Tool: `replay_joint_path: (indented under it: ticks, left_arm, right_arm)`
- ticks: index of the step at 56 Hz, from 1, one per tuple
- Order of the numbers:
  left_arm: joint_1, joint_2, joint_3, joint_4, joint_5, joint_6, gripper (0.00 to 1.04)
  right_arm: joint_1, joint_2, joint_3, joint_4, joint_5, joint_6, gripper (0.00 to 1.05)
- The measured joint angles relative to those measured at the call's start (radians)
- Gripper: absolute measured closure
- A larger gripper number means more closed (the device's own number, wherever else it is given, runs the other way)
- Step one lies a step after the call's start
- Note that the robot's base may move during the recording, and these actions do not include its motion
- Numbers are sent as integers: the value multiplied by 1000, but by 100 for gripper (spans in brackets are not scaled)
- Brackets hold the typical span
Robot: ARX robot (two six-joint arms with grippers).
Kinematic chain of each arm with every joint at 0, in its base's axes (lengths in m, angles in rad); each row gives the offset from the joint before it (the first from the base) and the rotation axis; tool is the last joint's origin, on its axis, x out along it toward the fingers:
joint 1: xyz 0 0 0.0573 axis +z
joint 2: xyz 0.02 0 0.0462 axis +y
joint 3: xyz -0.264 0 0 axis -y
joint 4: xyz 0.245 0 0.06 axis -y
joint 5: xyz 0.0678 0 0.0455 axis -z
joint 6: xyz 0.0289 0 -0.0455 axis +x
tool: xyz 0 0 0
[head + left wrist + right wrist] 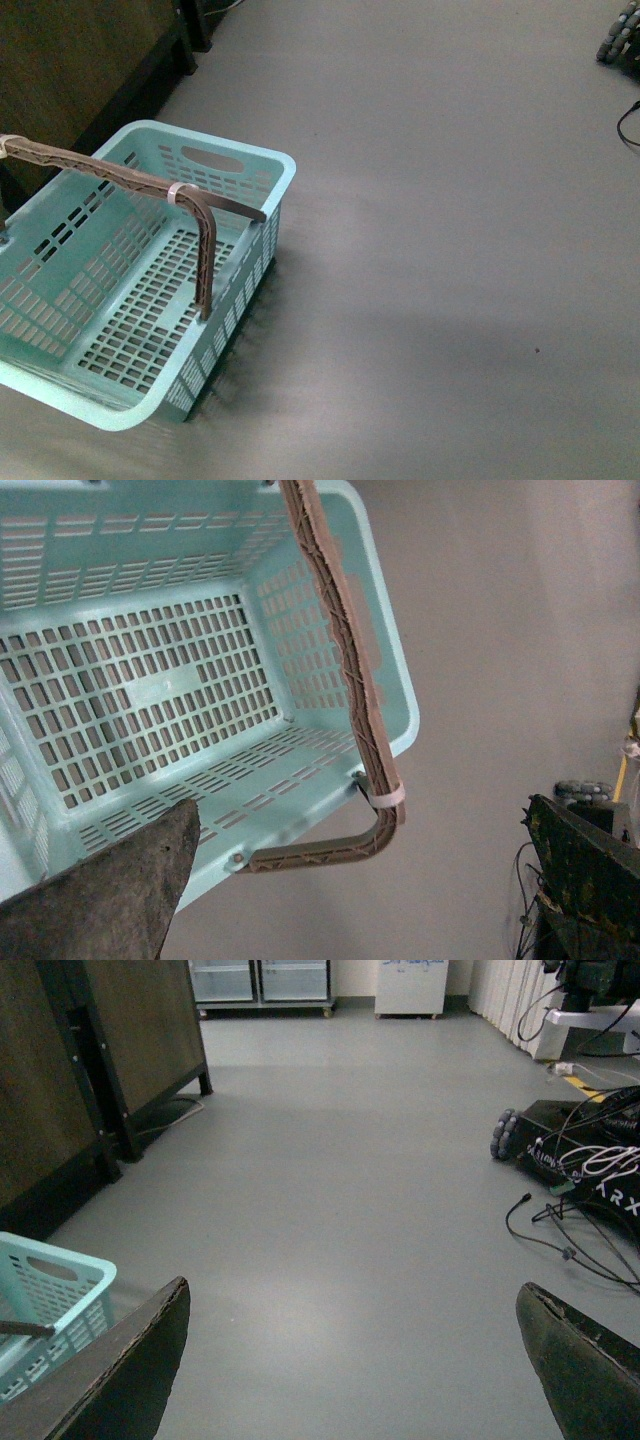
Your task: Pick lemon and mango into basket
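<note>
Left gripper fingers gape wide above the basket; right gripper likewise, apparently empty.

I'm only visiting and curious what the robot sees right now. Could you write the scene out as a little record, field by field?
basket: teal, empty
handle: raised across the basket
lemon: not in view
mango: not in view
floor: grey
left fingers: open, holding nothing
right fingers: open, holding nothing
cables: on the floor, seen from the right wrist
</note>
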Motion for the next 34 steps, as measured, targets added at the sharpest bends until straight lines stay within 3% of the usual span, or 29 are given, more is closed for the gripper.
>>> replay_joint_path:
  ticks: [34]
  left_arm:
    - [-20,571,422,51,-3,-32,7]
  right_arm:
    - [0,0,0,0,0,0,9]
